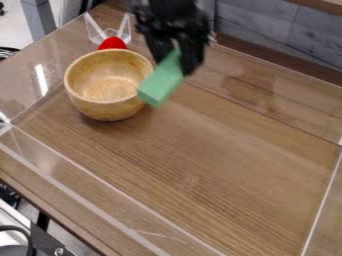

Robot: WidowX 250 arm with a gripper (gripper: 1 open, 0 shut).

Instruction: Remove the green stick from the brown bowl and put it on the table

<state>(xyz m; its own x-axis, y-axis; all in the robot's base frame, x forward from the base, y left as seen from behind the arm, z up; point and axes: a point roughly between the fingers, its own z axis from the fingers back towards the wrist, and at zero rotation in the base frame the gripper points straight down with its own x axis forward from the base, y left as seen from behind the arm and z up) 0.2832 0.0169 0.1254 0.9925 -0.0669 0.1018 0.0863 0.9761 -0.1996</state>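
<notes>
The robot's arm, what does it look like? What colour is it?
The arm is black all over, chunky and blocky, coming down from the top of the picture. Its gripper is black too, with two short dark fingers. The picture is blurry, so no cables or markings can be made out.
</notes>
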